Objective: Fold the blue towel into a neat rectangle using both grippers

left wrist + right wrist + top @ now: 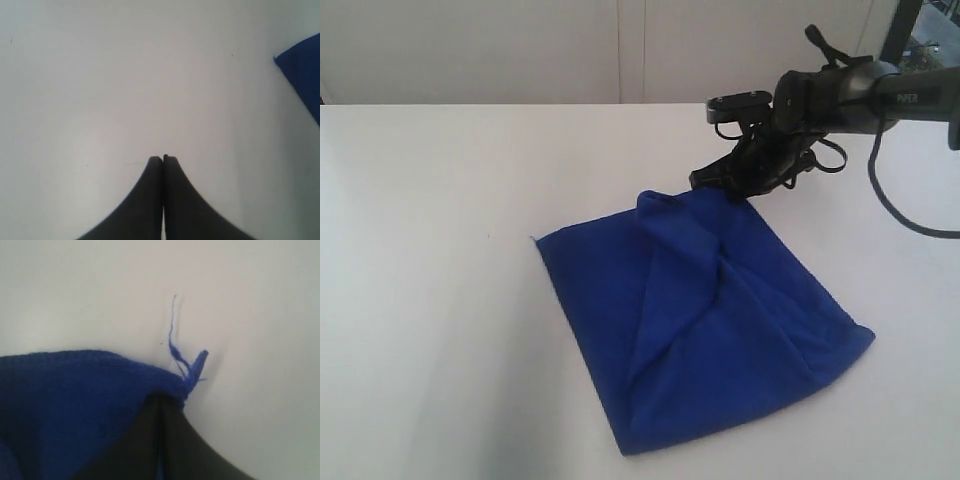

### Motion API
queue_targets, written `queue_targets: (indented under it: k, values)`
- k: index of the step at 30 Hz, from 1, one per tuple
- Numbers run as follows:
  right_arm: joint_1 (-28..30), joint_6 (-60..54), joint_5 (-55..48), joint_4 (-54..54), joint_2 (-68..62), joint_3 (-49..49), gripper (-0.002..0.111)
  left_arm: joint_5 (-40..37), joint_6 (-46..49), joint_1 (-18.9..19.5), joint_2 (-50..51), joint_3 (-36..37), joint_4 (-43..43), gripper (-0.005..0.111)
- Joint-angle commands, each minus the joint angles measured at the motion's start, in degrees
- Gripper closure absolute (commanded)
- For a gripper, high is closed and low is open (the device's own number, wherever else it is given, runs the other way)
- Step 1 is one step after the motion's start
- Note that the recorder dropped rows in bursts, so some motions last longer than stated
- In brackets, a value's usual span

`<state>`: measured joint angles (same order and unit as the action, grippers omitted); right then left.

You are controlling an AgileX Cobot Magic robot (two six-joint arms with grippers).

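The right pincer is closed tight on one corner of the blue towel, and a loose thread sticks out just beyond its tips. From this pincer the towel spreads away over the white table, partly folded over itself with creases. The left pincer is also closed, holding nothing, above bare table, and a towel corner lies well apart from it

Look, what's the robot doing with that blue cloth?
The robot is folding a blue towel on the white table. Its right hand pinches one far corner, the one with a loose thread, and the towel lies half folded and rumpled. Its left hand is shut and empty, over the table beside the towel.
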<state>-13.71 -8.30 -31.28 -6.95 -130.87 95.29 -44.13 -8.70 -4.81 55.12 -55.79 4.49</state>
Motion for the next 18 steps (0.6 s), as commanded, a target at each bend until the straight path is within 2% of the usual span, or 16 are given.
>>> queue_targets:
  k: [1, 11, 18]
  values:
    - [3.2, -0.3, -1.7, 2.9, -0.6, 0.2, 0.108, -0.2, -0.3, 0.1, -0.4, 0.0, 0.0, 0.107]
    - [8.8, 3.4, -1.7, 3.4, -0.3, 0.2, 0.108, -0.2, -0.3, 0.1, -0.4, 0.0, 0.0, 0.107]
    - [9.1, 3.7, -1.6, 2.8, 5.4, 0.9, 0.108, -0.2, -0.3, 0.1, -0.4, 0.0, 0.0, 0.107]
